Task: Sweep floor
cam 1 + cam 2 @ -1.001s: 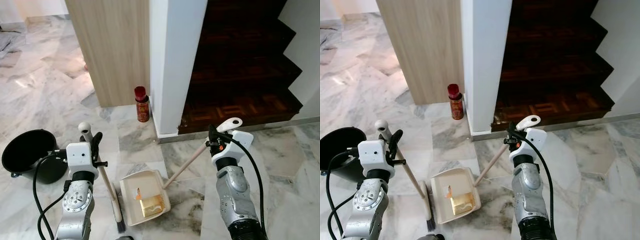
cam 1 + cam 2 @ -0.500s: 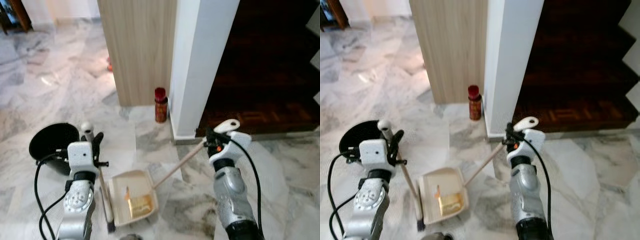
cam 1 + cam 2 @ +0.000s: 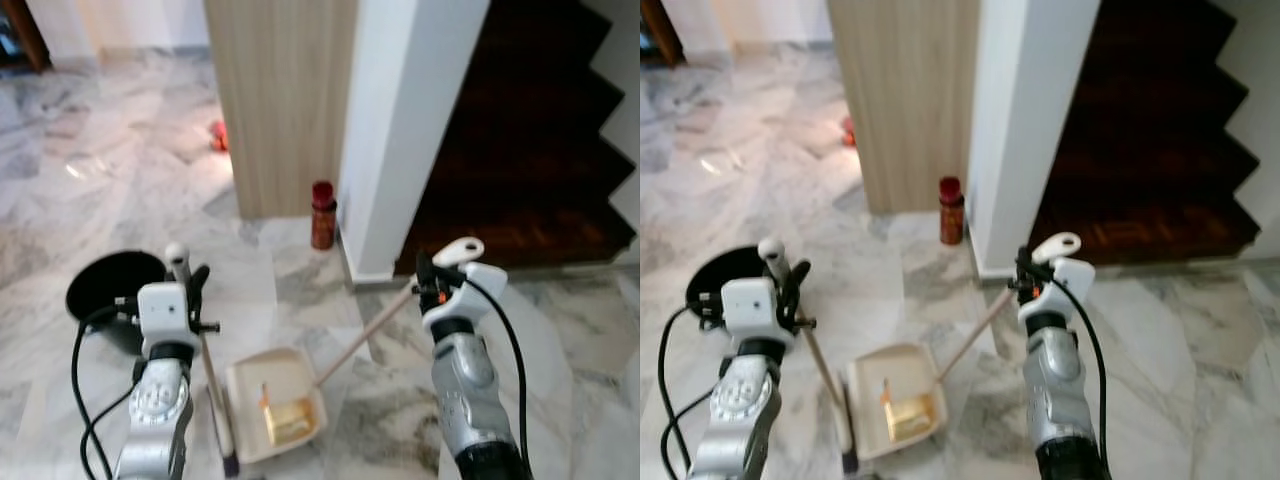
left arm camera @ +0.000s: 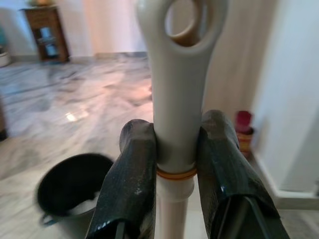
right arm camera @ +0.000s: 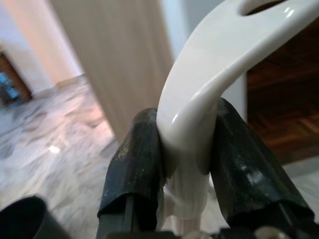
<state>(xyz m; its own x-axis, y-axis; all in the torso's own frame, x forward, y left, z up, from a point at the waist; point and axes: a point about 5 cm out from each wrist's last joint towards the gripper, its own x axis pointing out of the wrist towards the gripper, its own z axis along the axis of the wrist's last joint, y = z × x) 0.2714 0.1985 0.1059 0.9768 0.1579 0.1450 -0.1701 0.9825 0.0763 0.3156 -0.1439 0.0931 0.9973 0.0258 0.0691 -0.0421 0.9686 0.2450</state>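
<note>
Clearly the left gripper [image 3: 183, 285] clamps the long cream plastic broom [image 3: 205, 365] at lower left, while the right gripper [image 3: 432, 275] clamps the handle of the cream plastic dustpan [image 3: 277, 401] at lower centre, probably to carry the yellow scrap [image 3: 289, 424] to the black round bin [image 3: 105, 290] at left.

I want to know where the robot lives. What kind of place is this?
Probably a hallway in a home: a marble floor, dark wooden stairs, and a small wooden cabinet in the room beyond.
</note>
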